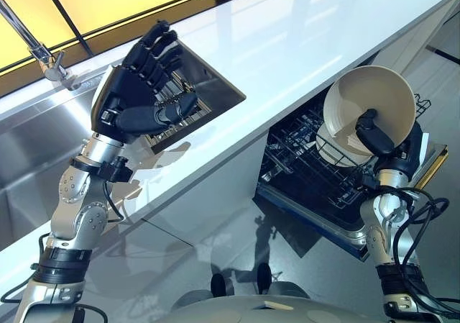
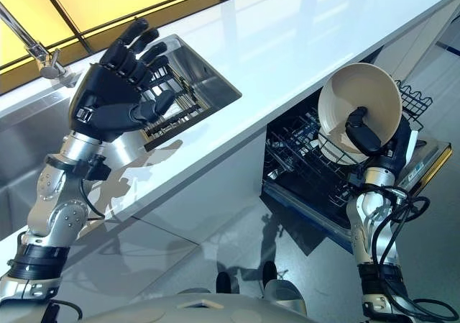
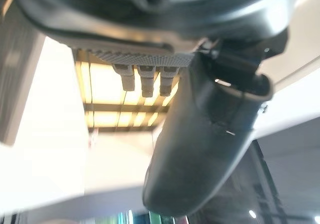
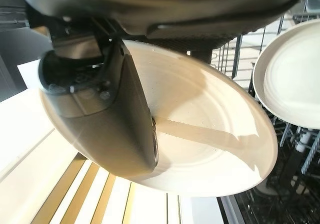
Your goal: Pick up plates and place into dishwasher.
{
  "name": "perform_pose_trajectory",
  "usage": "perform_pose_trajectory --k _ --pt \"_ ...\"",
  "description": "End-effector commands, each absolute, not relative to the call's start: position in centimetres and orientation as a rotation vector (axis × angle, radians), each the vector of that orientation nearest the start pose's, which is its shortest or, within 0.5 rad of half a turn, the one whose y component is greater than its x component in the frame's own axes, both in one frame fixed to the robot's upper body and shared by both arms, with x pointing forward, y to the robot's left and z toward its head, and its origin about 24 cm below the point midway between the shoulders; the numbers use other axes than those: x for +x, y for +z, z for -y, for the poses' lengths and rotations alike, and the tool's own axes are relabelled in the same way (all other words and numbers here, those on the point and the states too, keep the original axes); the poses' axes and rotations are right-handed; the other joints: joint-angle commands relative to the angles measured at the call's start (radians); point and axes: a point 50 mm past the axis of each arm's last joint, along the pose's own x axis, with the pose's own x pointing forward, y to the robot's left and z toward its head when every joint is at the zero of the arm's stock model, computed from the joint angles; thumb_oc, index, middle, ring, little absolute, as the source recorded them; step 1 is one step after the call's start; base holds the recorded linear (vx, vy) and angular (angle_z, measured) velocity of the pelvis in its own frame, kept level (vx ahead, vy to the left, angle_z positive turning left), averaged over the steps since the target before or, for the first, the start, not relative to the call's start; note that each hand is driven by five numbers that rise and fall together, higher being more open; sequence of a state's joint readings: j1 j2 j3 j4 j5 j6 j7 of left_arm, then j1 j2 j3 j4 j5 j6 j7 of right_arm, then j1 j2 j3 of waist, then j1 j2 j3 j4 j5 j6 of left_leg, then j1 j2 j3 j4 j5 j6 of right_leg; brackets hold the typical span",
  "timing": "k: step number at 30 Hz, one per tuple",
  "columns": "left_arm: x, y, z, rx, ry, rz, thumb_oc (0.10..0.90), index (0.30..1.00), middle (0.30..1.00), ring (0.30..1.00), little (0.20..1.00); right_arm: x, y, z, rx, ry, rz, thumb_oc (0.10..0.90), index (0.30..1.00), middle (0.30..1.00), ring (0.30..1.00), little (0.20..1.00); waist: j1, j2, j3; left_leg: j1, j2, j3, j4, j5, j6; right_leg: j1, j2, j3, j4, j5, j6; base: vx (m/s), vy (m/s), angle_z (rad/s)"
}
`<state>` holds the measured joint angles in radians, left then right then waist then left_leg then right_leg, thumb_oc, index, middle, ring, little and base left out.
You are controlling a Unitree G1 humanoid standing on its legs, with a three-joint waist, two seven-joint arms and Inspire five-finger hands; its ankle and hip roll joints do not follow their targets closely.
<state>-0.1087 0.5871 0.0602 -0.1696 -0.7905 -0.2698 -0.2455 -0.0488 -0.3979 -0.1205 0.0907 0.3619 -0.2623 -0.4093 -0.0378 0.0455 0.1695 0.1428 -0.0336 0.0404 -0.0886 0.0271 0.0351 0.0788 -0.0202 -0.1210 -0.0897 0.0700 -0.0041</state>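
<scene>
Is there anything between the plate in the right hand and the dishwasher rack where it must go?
Nothing visible blocks it. The right hand pinches the plate just above the open rack. Another plate already stands in the rack beside it, so the held one needs a free slot next to that.

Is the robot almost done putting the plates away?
Partly. One plate already stands in the dishwasher rack. The right hand pinches a second plate, held above the rack and not yet slotted in. The left hand is open over the sink, holding nothing. I cannot tell whether more plates wait in the sink, so how much is left is unclear.
</scene>
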Motion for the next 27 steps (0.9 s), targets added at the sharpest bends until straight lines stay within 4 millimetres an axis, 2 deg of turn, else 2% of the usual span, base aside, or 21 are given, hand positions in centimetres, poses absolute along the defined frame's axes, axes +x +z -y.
perform_pose_trajectory --k 1,11,16,21,23,27 --pt "24.4 20.0 -26.2 -0.046 -0.061 0.806 0.800 0.900 0.900 0.900 0.900 25.1 15.1 26.5 -0.009 -0.472 0.626 0.100 0.300 0.300 0.300 0.200 0.021 0.004 -0.126 0.000 -0.029 0.010 0.019 -0.098 0.006 0.008 0.019 -0.038 0.146 -0.189 0.069 -0.02 -0.018 0.05" --pt "23.4 19.2 -28.6 0.120 0.286 0.820 0.800 0.900 0.900 0.900 0.900 24.9 14.5 27.3 -0.027 -0.529 0.596 0.100 0.300 0.300 0.300 0.200 0.026 -0.009 -0.121 -0.003 -0.026 0.009 0.025 -0.100 0.004 0.010 0.019 -0.050 0.156 -0.201 0.061 -0.01 -0.012 0.04" --pt "23.2 18.7 -29.4 0.109 0.347 0.789 0.800 0.900 0.900 0.900 0.900 24.8 13.6 27.6 -0.055 -0.562 0.551 0.100 0.300 0.300 0.300 0.200 0.025 -0.010 -0.118 -0.003 -0.024 0.008 0.028 -0.101 0.004 0.009 0.019 -0.051 0.167 -0.209 0.059 0.00 -0.002 0.01" --pt "23.3 18.3 -29.9 0.086 0.357 0.764 0.800 0.900 0.900 0.900 0.900 24.7 12.8 28.2 -0.182 -0.631 0.506 0.100 0.300 0.300 0.300 0.200 0.024 -0.010 -0.110 -0.005 -0.022 0.005 0.036 -0.105 0.006 0.002 0.015 -0.054 0.193 -0.221 0.057 0.00 -0.010 0.02" --pt "23.2 18.0 -30.1 0.083 0.360 0.752 0.800 0.900 0.900 0.900 0.900 24.7 12.3 28.8 -0.308 -0.678 0.466 0.100 0.300 0.300 0.300 0.200 0.025 -0.011 -0.106 -0.003 -0.023 0.005 0.039 -0.109 0.006 0.004 0.016 -0.056 0.190 -0.220 0.056 0.00 -0.019 0.04" --pt "23.1 17.6 -30.4 0.084 0.365 0.730 0.800 0.900 0.900 0.900 0.900 24.8 10.9 29.9 -0.427 -0.701 0.360 0.100 0.300 0.300 0.300 0.200 0.029 -0.012 -0.103 -0.002 -0.023 0.008 0.042 -0.113 0.002 0.012 0.019 -0.059 0.165 -0.211 0.055 0.00 0.000 0.00"
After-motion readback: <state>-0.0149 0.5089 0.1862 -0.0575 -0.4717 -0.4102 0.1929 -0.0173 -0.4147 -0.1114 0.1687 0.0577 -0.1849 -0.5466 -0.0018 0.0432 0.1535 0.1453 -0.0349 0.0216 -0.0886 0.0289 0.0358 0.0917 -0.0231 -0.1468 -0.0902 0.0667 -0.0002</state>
